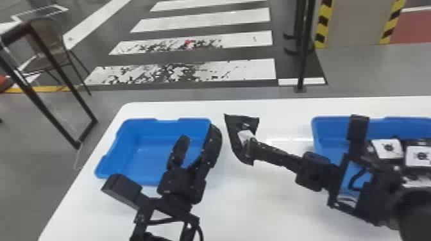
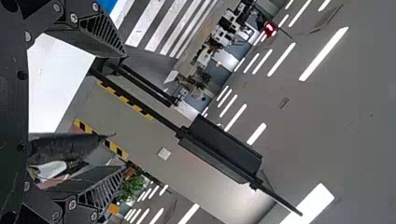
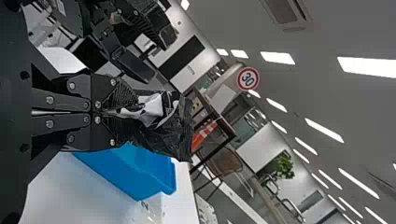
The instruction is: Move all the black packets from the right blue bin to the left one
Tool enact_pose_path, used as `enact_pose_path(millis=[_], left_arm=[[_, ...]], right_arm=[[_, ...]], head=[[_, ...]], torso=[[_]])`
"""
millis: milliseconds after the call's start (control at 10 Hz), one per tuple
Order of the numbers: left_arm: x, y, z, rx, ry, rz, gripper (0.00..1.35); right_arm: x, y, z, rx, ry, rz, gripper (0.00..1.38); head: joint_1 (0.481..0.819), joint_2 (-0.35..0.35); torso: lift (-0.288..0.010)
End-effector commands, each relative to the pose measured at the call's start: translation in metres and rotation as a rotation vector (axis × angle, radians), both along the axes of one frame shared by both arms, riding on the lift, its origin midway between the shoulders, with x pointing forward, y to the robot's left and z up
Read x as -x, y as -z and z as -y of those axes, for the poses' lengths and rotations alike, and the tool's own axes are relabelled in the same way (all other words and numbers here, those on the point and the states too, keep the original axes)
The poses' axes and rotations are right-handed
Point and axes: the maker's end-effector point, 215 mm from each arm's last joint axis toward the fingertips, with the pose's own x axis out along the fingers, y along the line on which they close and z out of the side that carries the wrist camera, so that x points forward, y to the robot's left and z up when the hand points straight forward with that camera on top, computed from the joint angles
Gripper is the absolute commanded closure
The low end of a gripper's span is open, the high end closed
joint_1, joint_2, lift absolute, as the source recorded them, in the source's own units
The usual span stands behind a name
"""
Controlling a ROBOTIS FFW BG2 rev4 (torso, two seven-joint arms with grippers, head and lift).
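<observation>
The right arm (image 1: 417, 213) is closest, big and black, at four o'clock in the head view. Its claw (image 1: 251, 149) is pinched shut on one end of a black packet (image 3: 175, 135). Picture the tabletop (image 1: 256, 208) as a clock: that packet is up near twelve o'clock, over the space between the bins. The left blue bin (image 1: 123, 150) is at ten o'clock, and the right blue bin (image 1: 330, 128) is at two. The left claw (image 1: 197, 147) is wide open, has hold of nothing, and is over the left bin's three o'clock side.

The packet could bump the left claw, because that claw is right by the way in. It could slip out too, since only one end is held and the rest sticks out. If it goes over too low, it might catch on the rim and fall on the tabletop.

The packet is thin, shiny and crinkly, with a white label (image 1: 245, 136). The bins look like smooth, hard plastic, with round corners. The tabletop is flat and white. More packets (image 1: 388, 149) with white labels lie in the right bin, but the arm blocks part of it, so I can't say how many.
</observation>
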Motion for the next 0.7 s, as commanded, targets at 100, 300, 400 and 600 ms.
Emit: enact_pose_path(millis=[100, 300, 400, 600], left_arm=[[-0.001, 0.012, 0.011, -0.035, 0.028, -0.03, 0.2], [0.0, 0.016, 0.016, -0.034, 0.042, -0.044, 0.2], [0.0, 0.015, 0.018, -0.033, 0.047, -0.041, 0.2], [-0.001, 0.024, 0.019, -0.03, 0.054, -0.069, 0.9]], right_arm=[[0.017, -0.008, -0.033, -0.015, -0.085, 0.0, 1.15], [0.024, -0.01, -0.045, -0.017, -0.115, 0.003, 1.15], [0.029, -0.011, -0.052, -0.017, -0.135, 0.001, 1.15], [0.031, -0.009, -0.054, -0.027, -0.137, -0.009, 1.15]], head=[[0.695, 0.267], [0.695, 0.291], [0.695, 0.297], [0.695, 0.307]], torso=[[-0.168], [-0.168], [-0.168], [-0.168]])
